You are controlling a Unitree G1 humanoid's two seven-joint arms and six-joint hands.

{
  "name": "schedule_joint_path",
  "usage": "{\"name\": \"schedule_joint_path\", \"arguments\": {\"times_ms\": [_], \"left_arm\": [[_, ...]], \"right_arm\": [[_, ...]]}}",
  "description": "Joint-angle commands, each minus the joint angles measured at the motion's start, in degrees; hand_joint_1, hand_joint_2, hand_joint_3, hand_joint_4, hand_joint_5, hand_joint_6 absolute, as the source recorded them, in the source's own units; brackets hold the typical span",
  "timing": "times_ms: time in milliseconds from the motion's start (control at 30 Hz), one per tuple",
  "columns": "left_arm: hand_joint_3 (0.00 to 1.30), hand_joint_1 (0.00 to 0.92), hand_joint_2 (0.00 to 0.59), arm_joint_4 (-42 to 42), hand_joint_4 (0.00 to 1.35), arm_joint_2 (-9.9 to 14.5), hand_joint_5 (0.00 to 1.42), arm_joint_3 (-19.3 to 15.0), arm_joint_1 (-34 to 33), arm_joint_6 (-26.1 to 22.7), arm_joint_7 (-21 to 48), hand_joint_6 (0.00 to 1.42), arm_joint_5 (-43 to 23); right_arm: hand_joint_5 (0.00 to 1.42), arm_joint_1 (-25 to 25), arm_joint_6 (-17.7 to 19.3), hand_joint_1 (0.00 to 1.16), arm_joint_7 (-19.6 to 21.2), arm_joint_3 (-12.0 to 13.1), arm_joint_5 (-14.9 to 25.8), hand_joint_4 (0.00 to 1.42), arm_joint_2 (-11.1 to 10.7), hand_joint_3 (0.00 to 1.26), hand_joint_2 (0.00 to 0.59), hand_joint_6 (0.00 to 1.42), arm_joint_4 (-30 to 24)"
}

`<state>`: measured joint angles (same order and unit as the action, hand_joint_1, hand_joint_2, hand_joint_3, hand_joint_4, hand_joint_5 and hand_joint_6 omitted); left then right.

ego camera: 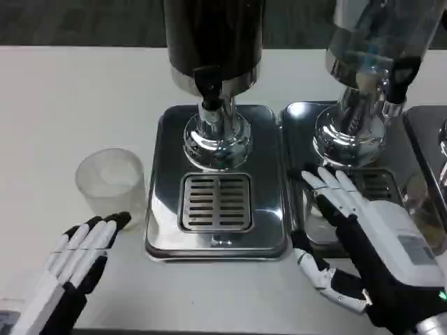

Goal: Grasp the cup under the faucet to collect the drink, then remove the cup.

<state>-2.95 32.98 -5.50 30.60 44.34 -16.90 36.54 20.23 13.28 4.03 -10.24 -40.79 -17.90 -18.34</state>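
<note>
I am at the very start: the cup [112,183] is not yet in my grasp. It is a translucent plastic cup, standing upright on the white worktop [63,98], to the left of the steel drip tray [162,230] and outside it, so not under any faucet. My left hand [78,258] hovers over the worktop just short of the cup, its fingers [105,234] stretched out straight and side by side, holding nothing; the dark fingertips reach close to the cup, though I cannot tell whether they touch it.

My right hand [374,241] rests over the neighbouring tray [297,118], fingers spread apart and empty, thumb out toward the centre tray. It looks to be waiting.

The dark dispenser [213,35] stands at the back of the centre tray, its black faucet [208,82] pointing down above the chrome base [216,136] and the slotted grate [215,202]. A second, clearer dispenser [374,42] stands to the right.

As I judge it, the next move belongs to my left hand: open around the cup's wall, close with modest pressure since thin plastic may buckle, then lift and carry it rightward over the tray lip and set it on the grate beneath the faucet. The faucet lever would then fall to my right hand.
</note>
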Motion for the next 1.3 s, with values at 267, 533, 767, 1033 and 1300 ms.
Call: {"name": "schedule_joint_path", "arguments": {"times_ms": [267,533,767,1033,1300], "left_arm": [[0.0,0.0,0.07,-0.7,0.0,0.4,0.0,0.3,-0.1,0.6,1.5,0.0,-0.5],[0.0,0.0,0.069,-1.7,0.0,-0.8,0.0,-1.9,-0.1,3.2,-1.7,0.0,-1.4],[0.0,0.0,0.06,-4.0,0.0,0.1,0.0,-3.1,-2.9,2.8,0.7,0.0,-5.5],[0.0,0.0,0.057,-6.4,0.0,1.5,0.0,-3.6,-7.4,1.7,4.4,0.0,-9.0],[0.0,0.0,0.056,-12.3,0.0,2.2,0.0,-2.9,-15.2,0.0,9.1,0.0,-12.7]], "right_arm": [[0.0,0.1,-0.1,0.53,0.2,0.1,0.8,0.05,0.3,0.12,0.502,0.13,-0.2],[0.0,0.1,-0.1,0.52,0.1,0.2,1.1,0.05,0.1,0.12,0.502,0.13,-0.2],[0.0,0.3,-0.2,0.52,0.2,0.3,1.4,0.05,0.3,0.12,0.501,0.13,-0.1],[0.0,0.4,-0.1,0.52,0.5,0.2,1.5,0.06,0.5,0.12,0.501,0.13,0.0],[0.0,0.5,-0.3,0.52,0.3,-0.1,1.3,0.06,0.8,0.12,0.501,0.13,-0.3]]}}
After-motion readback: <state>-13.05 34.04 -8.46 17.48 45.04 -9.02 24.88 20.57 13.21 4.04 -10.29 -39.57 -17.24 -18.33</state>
